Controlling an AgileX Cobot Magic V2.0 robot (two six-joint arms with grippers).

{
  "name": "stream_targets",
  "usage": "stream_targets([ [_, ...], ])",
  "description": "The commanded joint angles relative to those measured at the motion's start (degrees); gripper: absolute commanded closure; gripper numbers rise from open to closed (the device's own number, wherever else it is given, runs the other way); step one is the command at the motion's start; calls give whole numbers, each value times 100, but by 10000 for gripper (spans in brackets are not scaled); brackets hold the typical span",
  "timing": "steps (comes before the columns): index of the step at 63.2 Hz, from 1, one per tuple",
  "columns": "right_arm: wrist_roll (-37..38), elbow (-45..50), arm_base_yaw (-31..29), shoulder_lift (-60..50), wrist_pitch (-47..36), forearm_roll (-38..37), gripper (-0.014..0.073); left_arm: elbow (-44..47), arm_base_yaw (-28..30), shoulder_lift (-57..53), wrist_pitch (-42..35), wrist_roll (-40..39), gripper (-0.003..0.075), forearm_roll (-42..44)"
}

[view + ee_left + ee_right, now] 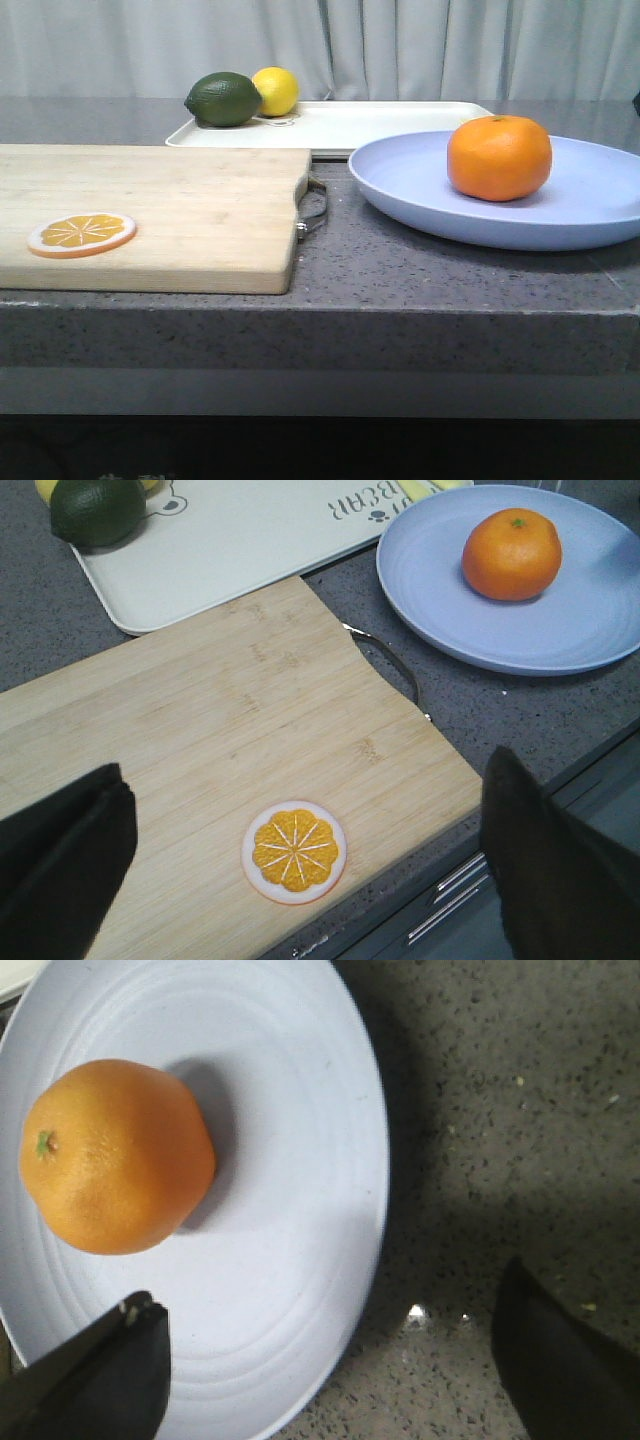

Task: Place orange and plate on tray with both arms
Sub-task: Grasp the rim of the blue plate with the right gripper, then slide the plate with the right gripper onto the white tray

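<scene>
The orange (499,157) sits on the lavender-blue plate (400,175) at the right of the counter. Both also show in the left wrist view, orange (511,554) and plate (420,570), and in the right wrist view, orange (115,1155) and plate (290,1210). The cream tray (370,125) lies behind them, its near end under or beside the plate's far rim. My left gripper (300,870) is open above the cutting board's front edge. My right gripper (335,1360) is open, its jaws straddling the plate's rim. Only the tip of my right gripper shows in the front view.
A wooden cutting board (180,200) with a metal handle (315,205) lies at the left, with an orange slice (81,234) on it. A dark green avocado (223,99) and a yellow lemon (276,91) sit on the tray's far left end. The counter's front edge is close.
</scene>
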Motion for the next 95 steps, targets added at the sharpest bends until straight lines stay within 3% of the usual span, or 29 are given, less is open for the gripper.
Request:
stream_targets([
  [1,-98,10,65,-118,-226,348,-59,-158,13,-35,-503,-43,47,23],
  [28,-98,157,486,379,-516,914,-48,-158,13,-35,-612,-43,47,37],
  [32,-98,157,486,391,-516,914,-5,-158,13,-35,-612,-43,47,37],
  [46,-98,157,486,391,-592,922,313,-158,13,-35,-612,-43,47,37],
  [55,-98,157,481,391,-662,922,460,-158,13,-35,-612,-43,47,37],
  [81,14,151,481,391,-716,1018,664,-158,13,-35,-612,-43,47,37],
  [95,219,-574,481,546,-428,1237,653,-158,13,-35,-612,-43,47,37],
])
